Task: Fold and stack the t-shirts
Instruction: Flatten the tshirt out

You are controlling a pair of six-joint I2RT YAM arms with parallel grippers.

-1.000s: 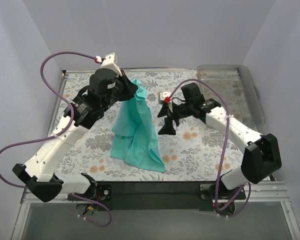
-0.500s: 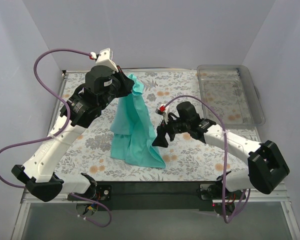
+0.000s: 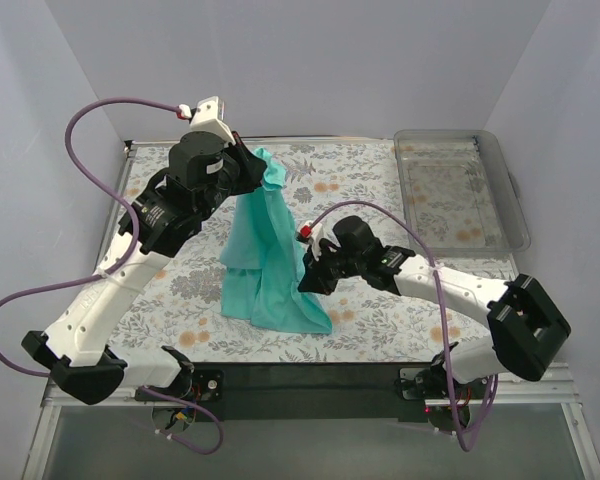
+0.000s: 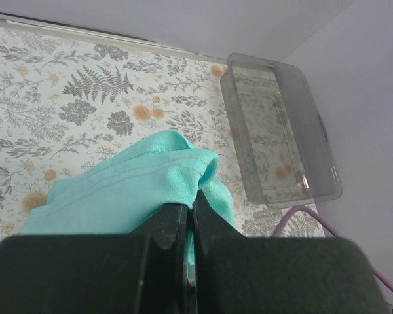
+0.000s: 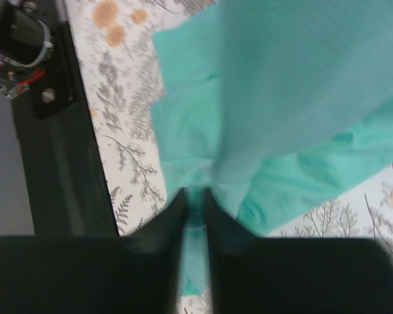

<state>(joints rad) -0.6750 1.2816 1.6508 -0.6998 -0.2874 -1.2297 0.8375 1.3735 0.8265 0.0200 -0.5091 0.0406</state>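
Flowered table (image 3: 410, 305) carries a teal shirt (image 3: 270, 250), hung mid-table from the left gripper (image 3: 263, 172), which pinches its top. The right gripper (image 3: 309, 281), nearly closed, seems to nip its near right edge.

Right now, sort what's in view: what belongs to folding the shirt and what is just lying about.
Belongs to the job:
- teal t-shirt, hanging half-lifted
- left gripper, shut on the shirt's top edge
- right gripper, at the shirt's lower edge, cloth between its fingers, grip unclear

Just lying about:
- clear plastic bin, far right
- floral table cover
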